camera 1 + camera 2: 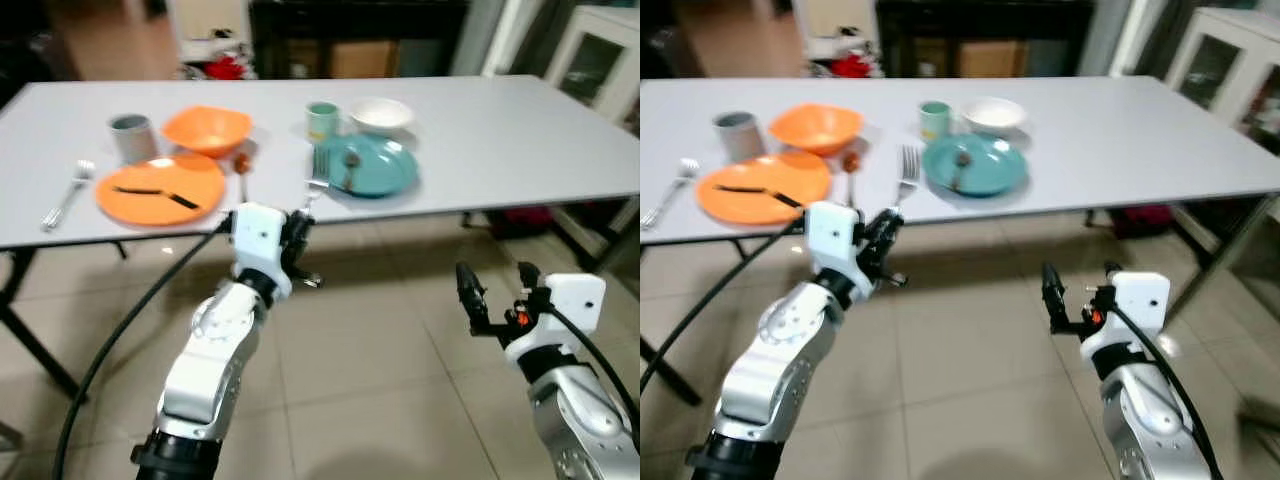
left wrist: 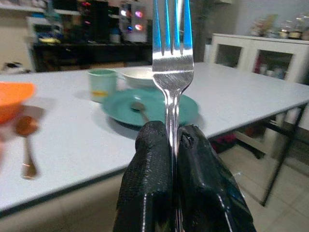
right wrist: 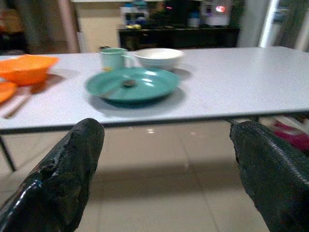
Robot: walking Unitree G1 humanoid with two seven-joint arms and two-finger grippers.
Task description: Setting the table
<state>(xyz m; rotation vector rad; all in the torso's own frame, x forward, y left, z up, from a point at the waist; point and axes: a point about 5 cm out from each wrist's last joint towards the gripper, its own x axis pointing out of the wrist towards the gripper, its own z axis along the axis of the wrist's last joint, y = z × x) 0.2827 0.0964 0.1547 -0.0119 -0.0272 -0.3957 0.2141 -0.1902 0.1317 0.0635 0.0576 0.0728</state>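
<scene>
I had the left gripper (image 1: 300, 232) raised just short of the table's near edge, its black fingers (image 2: 154, 169) pinched tight on the handle of a silver fork (image 2: 171, 63), which stood upright with its tines up. The right gripper (image 1: 497, 290) hung over the tiled floor (image 1: 380, 380), off to the right, with its two fingers spread wide apart and nothing between them. Ahead of me stretched the long white table (image 1: 500, 140). On it I could see a teal plate (image 1: 385, 165) with a spoon (image 1: 351, 168) lying in it, and behind that plate a white bowl (image 1: 381, 114) and a green cup (image 1: 322, 121). To the left lay an orange plate (image 1: 160, 188) with a dark utensil (image 1: 155, 193) across it, an orange bowl (image 1: 206, 129) and a grey cup (image 1: 131, 135) behind, a brown spoon (image 1: 241, 165) just beside, and a second fork (image 1: 68, 192) near the far left edge.
</scene>
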